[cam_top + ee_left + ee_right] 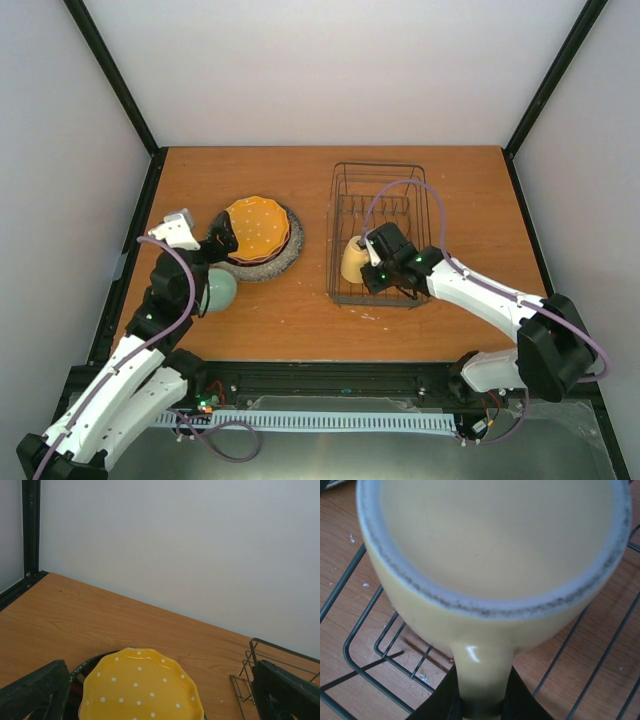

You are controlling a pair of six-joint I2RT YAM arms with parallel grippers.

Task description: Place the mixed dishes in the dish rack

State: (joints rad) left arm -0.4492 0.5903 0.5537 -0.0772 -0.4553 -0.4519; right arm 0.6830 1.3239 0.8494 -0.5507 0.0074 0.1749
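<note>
Near the left edge of the worktop [250, 320], a pale green bowl [219, 290] sits partly hidden behind the left arm. Just past it the left tool [222, 240] hangs with its fingers [35, 695] spread wide apart and gripping nothing. It is at the near left rim of a stack of plates.

The stack lies left of the worktop's middle. A large grey speckled plate [287, 256] is at the bottom and an orange scalloped plate with white dots [258, 226] is on top. In the left wrist view, the dark rim of a third plate [84, 666] shows between them. All three plates and the bowl are outside the dish rack.

The black wire dish rack [385, 200] stands right of the middle, running from near the far edge toward the near edge. The yellow mug [352, 262] is at the rack's near left corner, over the grid bars. The right wrist view looks straight at its underside. I cannot tell whether it rests on the wires.

The right tool [481, 700] is clamped on the mug's handle, with one dark finger [445, 700] on each side of it. The right arm reaches in from the near right corner of the worktop.
</note>
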